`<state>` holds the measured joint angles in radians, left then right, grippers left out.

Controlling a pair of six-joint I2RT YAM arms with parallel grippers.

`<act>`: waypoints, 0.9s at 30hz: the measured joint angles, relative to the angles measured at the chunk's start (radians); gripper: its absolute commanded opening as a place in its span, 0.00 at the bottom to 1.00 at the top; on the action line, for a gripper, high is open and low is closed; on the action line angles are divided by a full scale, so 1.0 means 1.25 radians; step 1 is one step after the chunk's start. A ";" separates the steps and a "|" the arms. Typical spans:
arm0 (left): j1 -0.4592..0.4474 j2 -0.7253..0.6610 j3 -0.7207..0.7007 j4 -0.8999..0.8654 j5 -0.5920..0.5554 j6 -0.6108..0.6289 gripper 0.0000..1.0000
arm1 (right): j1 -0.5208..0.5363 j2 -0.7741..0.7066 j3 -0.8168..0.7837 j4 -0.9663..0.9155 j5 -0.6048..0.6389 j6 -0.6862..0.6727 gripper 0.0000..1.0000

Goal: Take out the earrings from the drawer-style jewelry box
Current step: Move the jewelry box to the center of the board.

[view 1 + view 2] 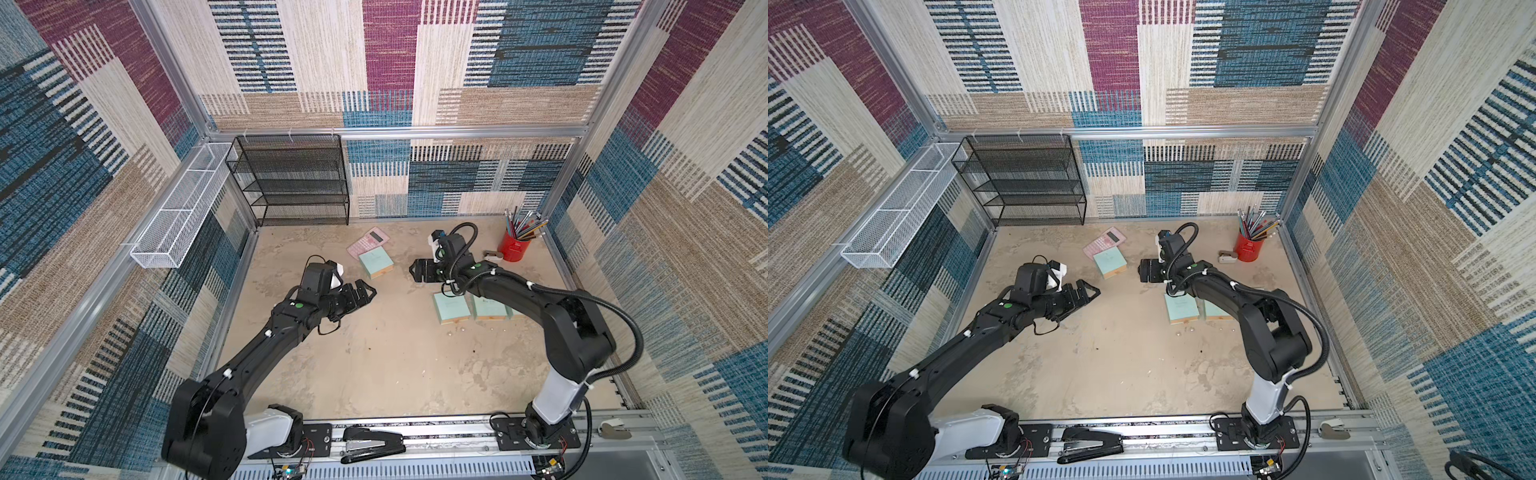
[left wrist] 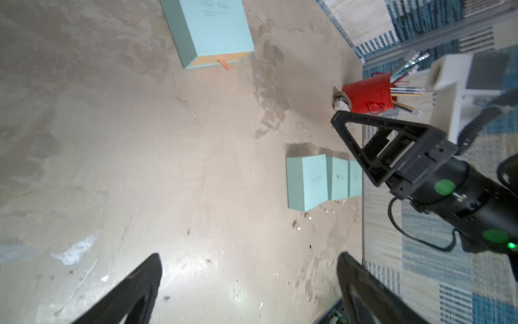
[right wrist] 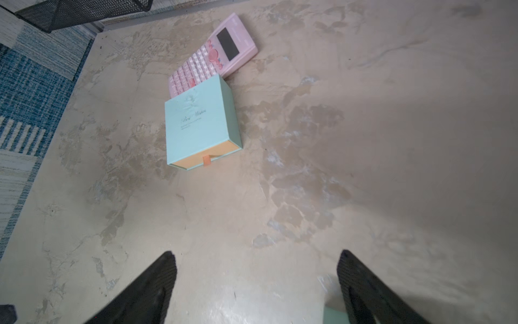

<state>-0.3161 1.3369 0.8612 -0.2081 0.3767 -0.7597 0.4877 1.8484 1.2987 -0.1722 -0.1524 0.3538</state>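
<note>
The left gripper (image 1: 369,290) and right gripper (image 1: 414,269) are both seen spread wide, nothing held. The earrings (image 1: 449,332) (tiny pale glints) are scattered on the floor (image 1: 395,365), at the near side of the right-hand mint-green boxes (image 1: 452,307).

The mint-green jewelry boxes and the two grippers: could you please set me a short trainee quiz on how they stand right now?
1. True or false: the mint-green box partly covering the pink calculator has its drawer pulled out.
2. How many mint-green boxes stand side by side in the row? A) one B) three C) five
3. What do the left gripper and the right gripper hold?
Key: 1 false, the drawer is shut; 2 B; 3 nothing, both are open.
</note>
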 measured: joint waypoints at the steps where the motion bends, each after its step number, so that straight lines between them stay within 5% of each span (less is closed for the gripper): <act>1: 0.012 0.039 0.014 0.023 0.001 -0.003 0.89 | -0.003 0.032 0.028 0.014 -0.015 0.000 0.88; 13: 0.080 0.468 0.285 0.213 0.057 -0.014 0.68 | -0.049 0.350 0.349 0.081 -0.201 0.007 0.74; 27: 0.105 0.586 0.366 0.221 0.083 0.004 0.67 | -0.047 0.505 0.526 0.045 -0.356 0.010 0.65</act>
<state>-0.1852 2.0689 1.3182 0.0681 0.4801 -0.7551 0.4294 2.4802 1.9560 -0.1162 -0.5976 0.3664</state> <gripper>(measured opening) 0.643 0.643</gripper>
